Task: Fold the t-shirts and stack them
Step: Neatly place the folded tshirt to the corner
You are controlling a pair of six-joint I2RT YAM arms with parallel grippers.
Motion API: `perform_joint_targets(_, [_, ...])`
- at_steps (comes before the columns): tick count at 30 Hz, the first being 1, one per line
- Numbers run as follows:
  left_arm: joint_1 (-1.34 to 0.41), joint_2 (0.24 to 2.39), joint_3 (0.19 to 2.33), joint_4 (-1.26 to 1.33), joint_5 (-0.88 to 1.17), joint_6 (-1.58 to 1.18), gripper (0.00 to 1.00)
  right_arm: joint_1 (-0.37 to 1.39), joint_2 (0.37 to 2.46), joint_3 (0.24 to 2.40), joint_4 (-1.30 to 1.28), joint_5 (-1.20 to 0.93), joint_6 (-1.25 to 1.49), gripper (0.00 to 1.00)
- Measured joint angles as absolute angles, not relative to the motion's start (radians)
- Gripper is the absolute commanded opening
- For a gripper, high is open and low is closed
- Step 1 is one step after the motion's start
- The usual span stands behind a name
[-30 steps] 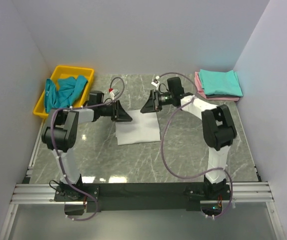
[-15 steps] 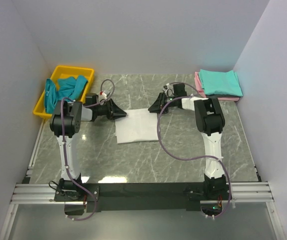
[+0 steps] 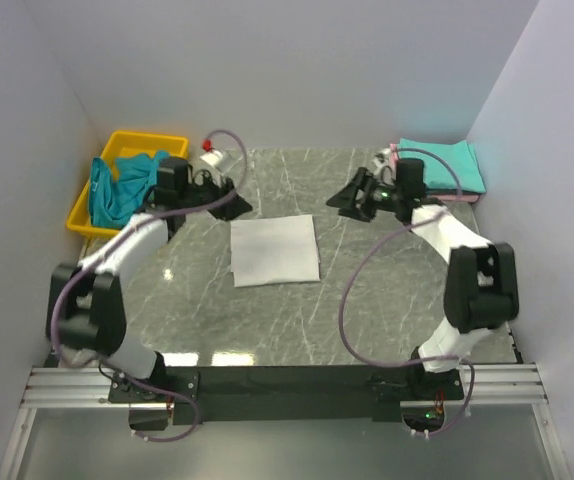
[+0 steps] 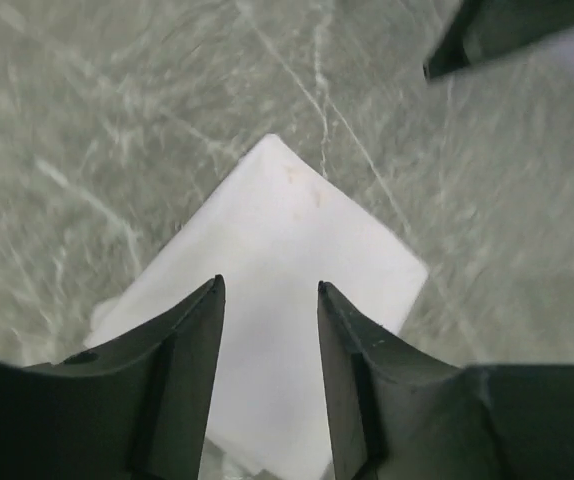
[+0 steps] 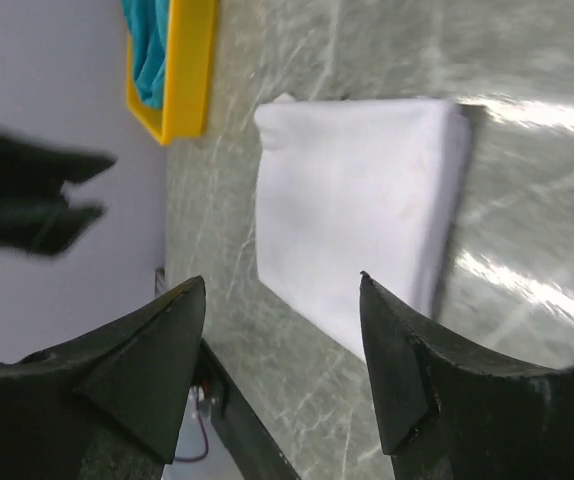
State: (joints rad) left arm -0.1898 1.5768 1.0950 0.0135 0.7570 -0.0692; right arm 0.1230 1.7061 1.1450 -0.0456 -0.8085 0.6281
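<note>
"White cotton is what is lying nearest the arm bases: the white t-shirt (image 3: 275, 250), folded into a flat pad at the middle of the table (image 3: 387, 300). How is it going to handle?"

"Light and limp, I am judging. The marble is carrying it now, but lifted by one corner the layers would likely be sliding open. I am thinking of a pinch through all the layers at two corners of one edge, one gripper at each."

"Which way is it pointing?"

"Its edges are running almost square to the table, turned only slightly. It is looking a little wider left to right from overhead, so I am loosely taking that as the long axis. Where the collar is lying, I cannot tell."

"And the grippers?"

"The left gripper (image 3: 243, 207) is hovering just beside the far left corner, jaws apart, gripping nothing. The right gripper (image 3: 341, 205) is hanging off the far right corner, jaws wider apart, also empty."

"Farther back?"

"A crumpled teal t-shirt (image 3: 125, 185) is slumping in the yellow tray (image 3: 149, 137) at far left. At far right a folded teal t-shirt (image 3: 445, 165) is resting on a pink t-shirt (image 3: 467, 196), which I am taking to be the stack awaiting the white one."
</note>
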Motion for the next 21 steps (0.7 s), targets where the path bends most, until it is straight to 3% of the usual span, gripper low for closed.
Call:
perform_joint_targets(1, [-0.233, 1.517, 1.064, 0.015, 0.721, -0.007, 0.55, 0.102, 1.655, 1.100, -0.036, -0.799, 0.632, 0.71])
perform_joint_targets(6, [-0.509, 1.357, 0.867, 0.042, 0.553, 0.253, 0.56, 0.044, 1.598, 0.937, -0.021, -0.756, 0.666, 0.74])
perform_joint_targets(14, [-0.839, 1.533, 0.808, 0.116, 0.268, 0.503, 0.47, 0.038, 1.613, 0.844, -0.064, -0.673, 0.738, 0.73])
perform_joint_targets(21, [-0.923, 1.658, 0.808, 0.234, 0.171, 0.627, 0.46, 0.037, 1.645, 0.789, -0.022, -0.654, 0.798, 0.72])
